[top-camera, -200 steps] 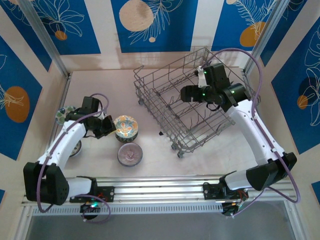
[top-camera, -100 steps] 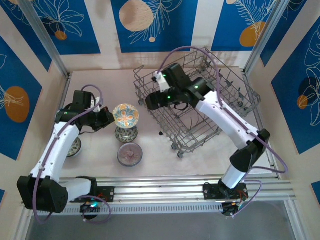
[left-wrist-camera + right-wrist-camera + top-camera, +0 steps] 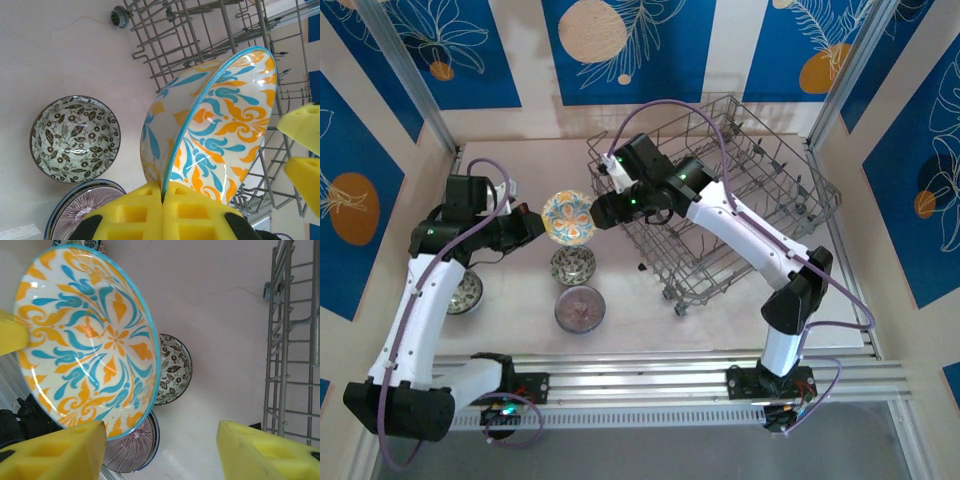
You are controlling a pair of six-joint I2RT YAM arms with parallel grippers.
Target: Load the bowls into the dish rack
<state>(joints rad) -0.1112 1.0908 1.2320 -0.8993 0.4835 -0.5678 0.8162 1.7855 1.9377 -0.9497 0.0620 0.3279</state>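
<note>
Orange-blue bowl (image 3: 568,216) hung tilted beside the dish rack (image 3: 720,190), my left claw (image 3: 163,200) pinching its rim, clearest in wrist view; right claw (image 3: 160,450) gaped alongside.

No words, numbers, brands or labels can be read in any view; the orange-and-blue bowl (image 3: 220,125) bears painted ornament, not lettering.

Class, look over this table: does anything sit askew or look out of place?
The dish rack sits askew, turned diagonally to the table's edges. The orange-and-blue bowl is up on edge in mid-air, pinched at its rim by the left claw. Nothing looks spilled or broken.
</note>
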